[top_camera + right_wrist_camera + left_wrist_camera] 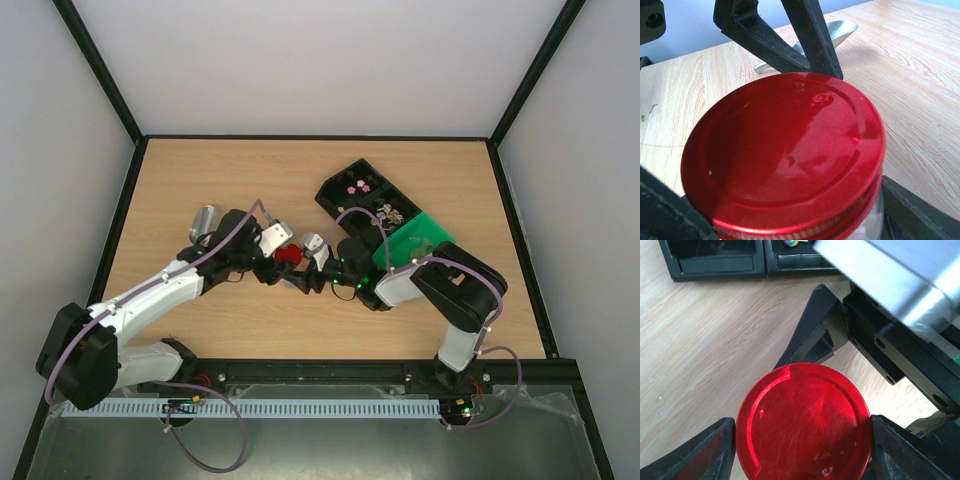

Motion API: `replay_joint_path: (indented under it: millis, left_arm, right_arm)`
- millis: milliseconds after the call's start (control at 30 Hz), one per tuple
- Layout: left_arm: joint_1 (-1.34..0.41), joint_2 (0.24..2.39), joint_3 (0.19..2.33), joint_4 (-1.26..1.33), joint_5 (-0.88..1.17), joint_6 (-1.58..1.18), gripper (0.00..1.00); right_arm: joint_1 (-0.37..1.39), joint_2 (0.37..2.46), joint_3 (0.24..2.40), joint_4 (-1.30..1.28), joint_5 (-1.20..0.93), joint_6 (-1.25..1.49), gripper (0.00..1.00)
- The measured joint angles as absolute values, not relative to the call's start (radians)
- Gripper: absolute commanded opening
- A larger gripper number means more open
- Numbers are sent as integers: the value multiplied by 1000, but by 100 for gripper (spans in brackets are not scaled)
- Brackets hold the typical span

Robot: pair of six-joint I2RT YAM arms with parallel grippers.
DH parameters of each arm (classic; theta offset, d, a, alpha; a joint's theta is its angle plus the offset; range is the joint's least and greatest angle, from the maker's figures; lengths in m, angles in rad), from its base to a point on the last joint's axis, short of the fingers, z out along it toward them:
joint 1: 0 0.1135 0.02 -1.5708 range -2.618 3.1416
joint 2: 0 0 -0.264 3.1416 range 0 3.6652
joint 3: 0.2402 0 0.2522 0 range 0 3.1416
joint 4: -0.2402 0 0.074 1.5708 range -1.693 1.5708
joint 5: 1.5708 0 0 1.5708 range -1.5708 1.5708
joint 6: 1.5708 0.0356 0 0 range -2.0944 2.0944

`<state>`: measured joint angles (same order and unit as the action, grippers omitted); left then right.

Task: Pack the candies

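The left end effector, jaws part-open, gripped the rim of the one red lid. The right end effector, equally part-open, clamped the single clear jar beneath it; its contents could not be told. At 1 o'clock, one black tray held the candies, a few pink in one compartment and mixed colours in the next. One silver scoop lay at 10 o'clock on the tabletop.

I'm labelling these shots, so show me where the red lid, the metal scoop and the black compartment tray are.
red lid (pixel 785 155): right wrist view, centre of its top face.
metal scoop (pixel 842 31): right wrist view, on its bowl.
black compartment tray (pixel 715 266): left wrist view, on its near wall.
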<state>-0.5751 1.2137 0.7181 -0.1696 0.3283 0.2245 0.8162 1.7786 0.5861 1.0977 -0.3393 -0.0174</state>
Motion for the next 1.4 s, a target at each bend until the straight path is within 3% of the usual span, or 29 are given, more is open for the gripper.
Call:
replay_joint_path:
  millis: [200,600,767,1000,1400]
  left_arm:
    - [-578,1210,717,-171,308,273,61]
    - [-478,1243,770,-310,530,570,55]
    - [-425,1353,887,-474,648,804,58]
    - [-412,1457,998,-605,697,1016,74]
    - [-264,1432,909,-515,726,927,82]
  right_arm:
    - [817,1779,586,1099,-339,-20,36]
    - [816,1773,574,1103,-438,-125,32]
    - [804,1773,582,1084,-479,-137,31]
    - [786,1773,592,1058,-523,-146,29]
    - [772,1768,591,1049,-547,-153,24]
